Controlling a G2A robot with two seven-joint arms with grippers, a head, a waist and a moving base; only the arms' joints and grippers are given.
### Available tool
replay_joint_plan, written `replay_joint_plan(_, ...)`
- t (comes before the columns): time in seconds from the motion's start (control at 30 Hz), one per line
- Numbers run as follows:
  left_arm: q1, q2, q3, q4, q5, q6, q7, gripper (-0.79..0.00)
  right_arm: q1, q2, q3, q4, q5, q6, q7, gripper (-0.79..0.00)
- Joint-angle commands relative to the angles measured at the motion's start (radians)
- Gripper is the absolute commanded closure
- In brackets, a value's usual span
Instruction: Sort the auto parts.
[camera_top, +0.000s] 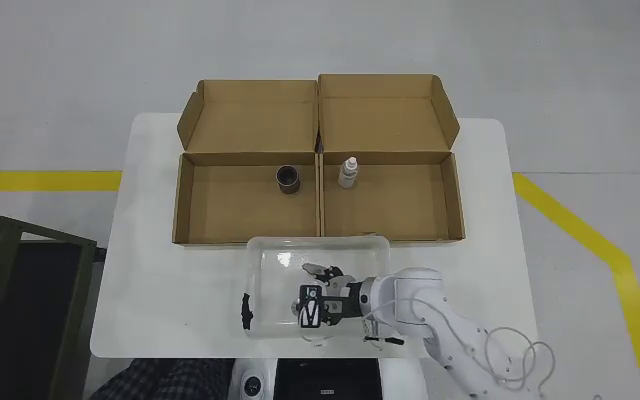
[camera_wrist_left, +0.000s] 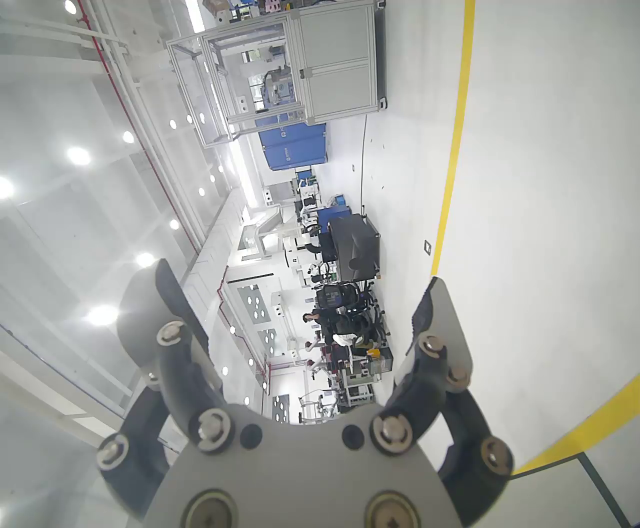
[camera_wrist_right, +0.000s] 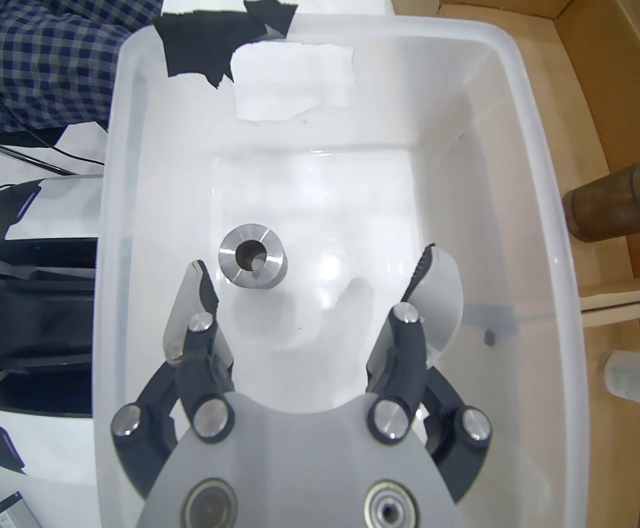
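- The right hand (camera_wrist_right: 315, 260) is hanging open above the clear plastic bin (camera_wrist_right: 530, 150), its fingers spread wide and gripping nothing, likely readying for a pick.
- The short silver metal bushing (camera_wrist_right: 252, 257), bored through its centre, is standing upright on the bin floor just beyond one fingertip. It is sitting off the line between the fingers, so the hand is probably needing a sideways shift before closing.
- The bin is sitting on the white bench (camera_top: 150, 250) right in front of two open brown cardboard boxes, apparently serving as sorting targets.
- A brown cylinder (camera_top: 288, 180) is standing in one box (camera_top: 215, 205), and a small white bottle-shaped part (camera_top: 348, 172) is standing in the neighbouring box (camera_top: 420, 205), suggesting one kind per box.
- The left hand (camera_wrist_left: 297, 275) is pointing out at the room, fingers apart and empty.
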Motion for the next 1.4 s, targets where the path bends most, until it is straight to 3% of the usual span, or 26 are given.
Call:
replay_joint_plan(0.0, 0.0, 0.0, 0.0, 0.0, 0.0, 0.0, 0.0, -0.785, 0.008, -0.002, -0.013, 0.014, 0.004, 0.002, 0.0, -0.631)
replay_joint_plan(0.27, 0.0, 0.0, 0.0, 0.0, 0.0, 0.0, 0.0, -0.785, 0.062, -0.016, -0.086, 0.084, 0.02, 0.001, -0.006, -0.551)
replay_joint_plan(0.37, 0.0, 0.0, 0.0, 0.0, 0.0, 0.0, 0.0, -0.785, 0.08, -0.021, -0.108, 0.107, 0.025, 0.002, -0.004, -0.388)
replay_joint_plan(0.5, 0.0, 0.0, 0.0, 0.0, 0.0, 0.0, 0.0, -0.785, 0.1, -0.025, -0.125, 0.133, 0.04, 0.003, 0.0, -0.286)
replay_joint_plan(0.6, 0.0, 0.0, 0.0, 0.0, 0.0, 0.0, 0.0, -0.785, 0.107, -0.025, -0.127, 0.135, 0.053, 0.0, 0.01, -0.123)
replay_joint_plan(0.63, 0.0, 0.0, 0.0, 0.0, 0.0, 0.0, 0.0, -0.785, 0.108, -0.024, -0.126, 0.134, 0.057, -0.003, 0.014, -0.025)
replay_joint_plan(0.67, 0.0, 0.0, 0.0, 0.0, 0.0, 0.0, 0.0, -0.785, 0.109, -0.023, -0.125, 0.13, 0.062, -0.005, 0.019, 0.0)
replay_joint_plan(1.37, 0.0, 0.0, 0.0, 0.0, 0.0, 0.0, 0.0, -0.785, 0.08, 0.009, -0.002, -0.054, 0.181, 0.005, -0.078, 0.0)
